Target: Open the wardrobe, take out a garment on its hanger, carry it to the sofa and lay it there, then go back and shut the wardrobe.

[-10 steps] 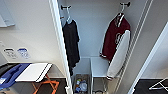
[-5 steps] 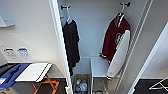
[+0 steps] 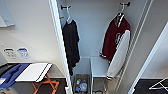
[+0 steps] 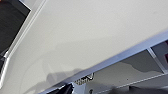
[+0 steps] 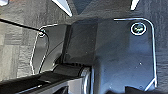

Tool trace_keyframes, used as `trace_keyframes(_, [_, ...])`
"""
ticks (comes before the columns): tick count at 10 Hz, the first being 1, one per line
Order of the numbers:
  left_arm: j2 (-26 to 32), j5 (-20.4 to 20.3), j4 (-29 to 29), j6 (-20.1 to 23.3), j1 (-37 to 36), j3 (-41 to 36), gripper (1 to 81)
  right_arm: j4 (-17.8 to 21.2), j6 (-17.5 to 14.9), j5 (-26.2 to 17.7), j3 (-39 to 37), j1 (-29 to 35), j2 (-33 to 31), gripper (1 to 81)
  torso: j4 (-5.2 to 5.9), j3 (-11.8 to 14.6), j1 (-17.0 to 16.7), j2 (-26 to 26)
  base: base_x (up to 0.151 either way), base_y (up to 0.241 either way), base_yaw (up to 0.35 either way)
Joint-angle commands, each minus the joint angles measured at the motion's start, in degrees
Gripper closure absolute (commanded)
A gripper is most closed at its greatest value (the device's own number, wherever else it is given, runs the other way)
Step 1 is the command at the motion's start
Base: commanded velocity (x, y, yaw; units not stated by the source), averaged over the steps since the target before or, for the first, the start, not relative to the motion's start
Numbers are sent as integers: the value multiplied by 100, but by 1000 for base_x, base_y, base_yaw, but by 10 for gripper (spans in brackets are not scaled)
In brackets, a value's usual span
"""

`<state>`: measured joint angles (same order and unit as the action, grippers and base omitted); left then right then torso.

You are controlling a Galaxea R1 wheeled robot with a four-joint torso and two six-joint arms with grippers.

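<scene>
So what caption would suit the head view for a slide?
Open wardrobe: dark red jacket and black T-shirt hanging on separate hooks.

We face the open wardrobe (image 3: pixel 105 32): inside it the T-shirt (image 3: pixel 70 42) hangs on the left and the varsity jacket (image 3: pixel 115 45) on its hanger (image 3: pixel 121 11) on the right, well apart. Below them sits a basket (image 3: pixel 81 85) on the wardrobe floor. Left of the wardrobe stands a folding table (image 3: pixel 32 72) against the wall.
</scene>
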<state>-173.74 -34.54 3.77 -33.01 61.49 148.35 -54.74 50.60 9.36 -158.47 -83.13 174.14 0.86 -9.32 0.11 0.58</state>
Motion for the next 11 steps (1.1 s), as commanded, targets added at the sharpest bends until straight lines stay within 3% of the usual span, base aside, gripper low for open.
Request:
trace_keyframes(1, [-381,-414,-1027,58,-712,740,10,-72,-7,-198,115,257,-35,10,0,0,0,0,0,0,0])
trace_keyframes(3, [-451,-510,-1590,32,-581,1118,10,-81,-7,-198,124,248,-35,10,0,0,0,0,0,0,0])
trace_keyframes(6, [-117,-466,-1572,84,-168,1126,10,-72,-7,-189,124,301,-53,10,0,0,0,0,0,0,0])
trace_keyframes(9, [364,-107,768,-195,289,629,10,-64,-7,-172,220,370,-44,10,0,0,0,0,0,0,0])
trace_keyframes(11, [949,633,2145,-538,403,-279,10,-140,-33,-189,247,424,-61,10,0,0,0,0,0,0,0])
